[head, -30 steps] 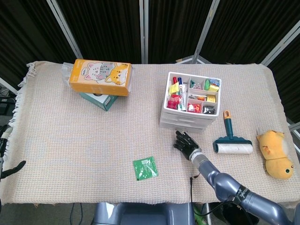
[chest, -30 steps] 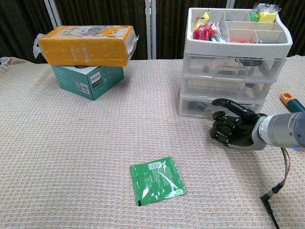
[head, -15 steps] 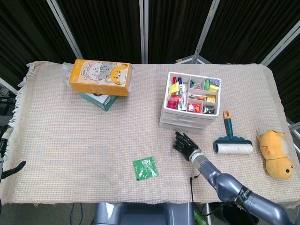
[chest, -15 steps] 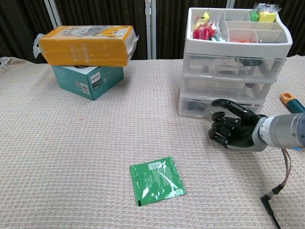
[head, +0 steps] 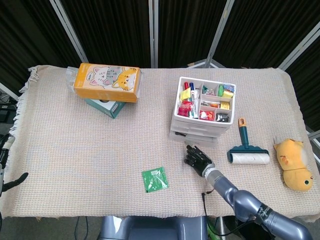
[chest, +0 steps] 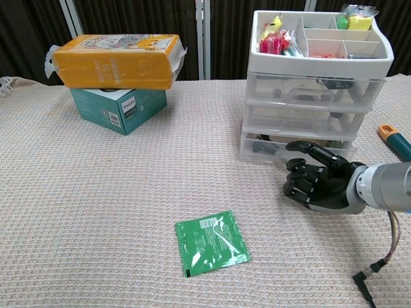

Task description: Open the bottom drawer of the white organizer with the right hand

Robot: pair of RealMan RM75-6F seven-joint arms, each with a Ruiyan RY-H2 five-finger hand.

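Organizer (chest: 319,83) sits right of centre in the chest view, upper right of centre in the head view (head: 202,112). Its bottom drawer (chest: 282,150) juts slightly past the two above, so it looks partly open, not fully. Right hand (chest: 319,185) is held a little above the cloth just in front of the drawer, fingers (chest: 298,187) curled in, one longer finger reaching toward the drawer front. Can't tell if it hooks the drawer lip or just touches it. Nothing seems gripped. In the head view the right hand (head: 198,158) is just below the organizer. Left hand is barely visible at the left frame edge; state unclear. Judgement: pull started, most travel left.
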